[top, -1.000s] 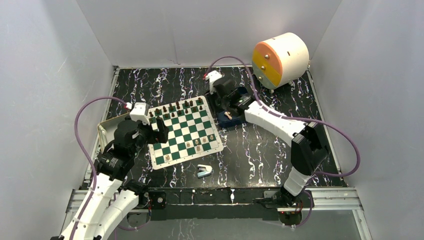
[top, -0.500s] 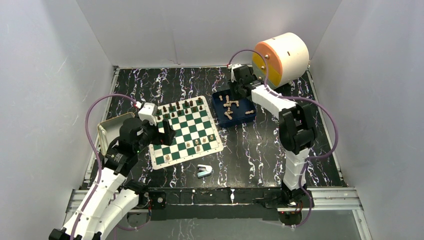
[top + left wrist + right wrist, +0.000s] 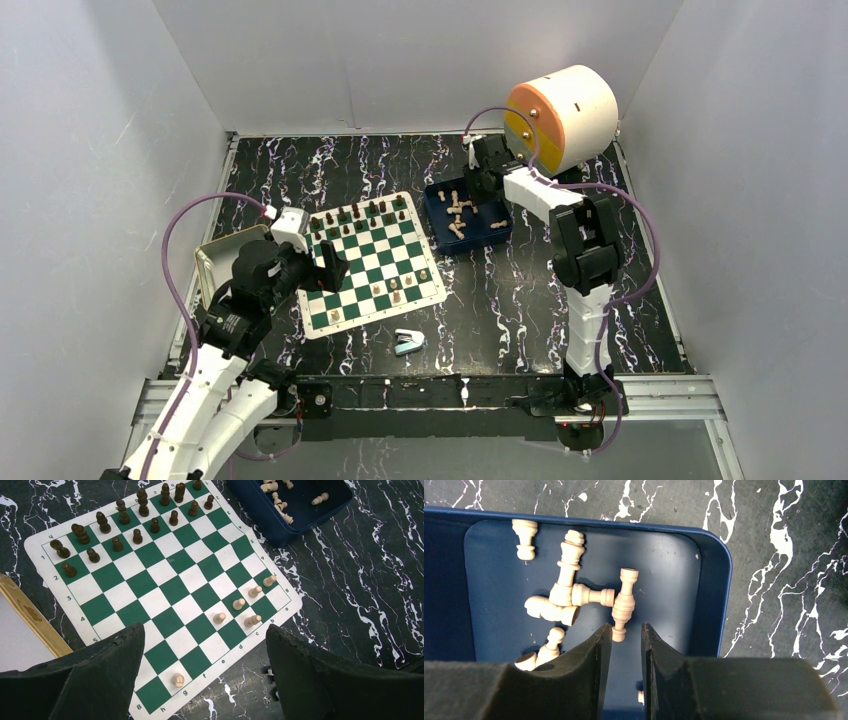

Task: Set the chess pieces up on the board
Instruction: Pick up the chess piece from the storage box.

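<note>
The green-and-white board (image 3: 372, 262) lies left of centre. Dark chess pieces (image 3: 122, 517) stand in two rows along its far edge, and a few tan ones (image 3: 240, 603) stand near its right corner, with a single one (image 3: 176, 680) at the near edge. More tan pieces (image 3: 569, 580) lie tumbled in a dark blue tray (image 3: 709, 595). My left gripper (image 3: 203, 629) hangs open and empty above the board's near-left part (image 3: 325, 265). Over the tray's far right corner, my right gripper (image 3: 625, 627) has its jaws a narrow gap apart with nothing between them. One lying tan piece (image 3: 624, 602) ends just ahead of its fingertips.
A small light-blue stapler-like object (image 3: 407, 342) lies in front of the board. At the back right, close behind the right gripper, stands a white drum with an orange face (image 3: 560, 118). A gold-rimmed tin (image 3: 215, 262) sits left of the board. White walls enclose the table.
The right gripper has moved from near the tray's left edge to its far right corner, uncovering the tray, and the arm has folded up. The left gripper has shifted slightly over the board.
</note>
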Action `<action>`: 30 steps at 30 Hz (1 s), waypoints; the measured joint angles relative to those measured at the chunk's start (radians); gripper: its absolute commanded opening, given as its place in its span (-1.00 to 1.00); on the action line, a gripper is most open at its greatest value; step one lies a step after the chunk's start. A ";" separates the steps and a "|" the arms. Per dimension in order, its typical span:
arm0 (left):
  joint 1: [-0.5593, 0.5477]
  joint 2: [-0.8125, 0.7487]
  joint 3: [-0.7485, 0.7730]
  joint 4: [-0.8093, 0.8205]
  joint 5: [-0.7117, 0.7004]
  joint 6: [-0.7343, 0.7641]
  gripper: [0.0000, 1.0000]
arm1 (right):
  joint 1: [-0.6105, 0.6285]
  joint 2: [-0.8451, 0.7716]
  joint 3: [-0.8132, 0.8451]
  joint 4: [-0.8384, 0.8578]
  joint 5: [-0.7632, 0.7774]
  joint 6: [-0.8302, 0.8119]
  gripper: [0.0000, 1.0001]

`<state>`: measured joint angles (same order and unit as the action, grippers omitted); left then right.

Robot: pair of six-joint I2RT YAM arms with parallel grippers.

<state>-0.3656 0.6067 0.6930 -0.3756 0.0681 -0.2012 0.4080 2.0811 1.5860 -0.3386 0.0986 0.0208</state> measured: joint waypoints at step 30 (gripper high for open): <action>-0.003 0.020 0.000 -0.003 -0.034 0.001 0.62 | 0.002 0.077 0.016 0.019 0.007 -0.040 -0.54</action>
<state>-0.3683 0.6270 0.6930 -0.3790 0.0341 -0.2005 0.4099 2.1578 1.6016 -0.3191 0.1055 -0.0193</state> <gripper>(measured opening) 0.813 0.273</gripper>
